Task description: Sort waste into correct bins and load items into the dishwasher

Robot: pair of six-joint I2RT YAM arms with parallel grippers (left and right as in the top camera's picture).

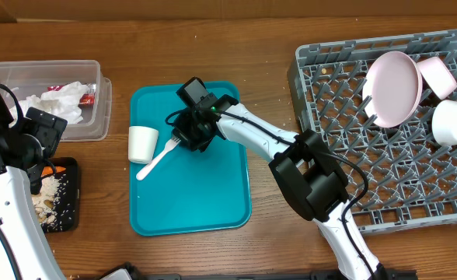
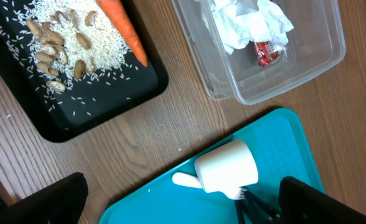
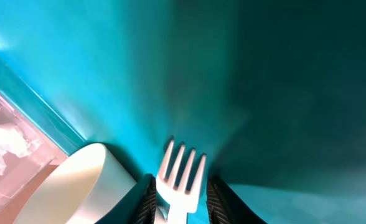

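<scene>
Since the fork [image 1: 157,159] is thin plastic, light, slick and likely bendy, the right hand [image 1: 188,140] is open narrowly around its neck just below the tines, beside the cup [image 1: 142,144] on the tray [image 1: 205,202], mid-desk; a gentle squeeze should suffice.

Robot test bench, wooden table [image 1: 267,31], dish rack [image 1: 312,76]

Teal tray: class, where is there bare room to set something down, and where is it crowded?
Free: the teal tray's robot-side half, bordered by its front rim and the fork. Crowded: its left-middle, where the cup, fork and right gripper cluster.
</scene>
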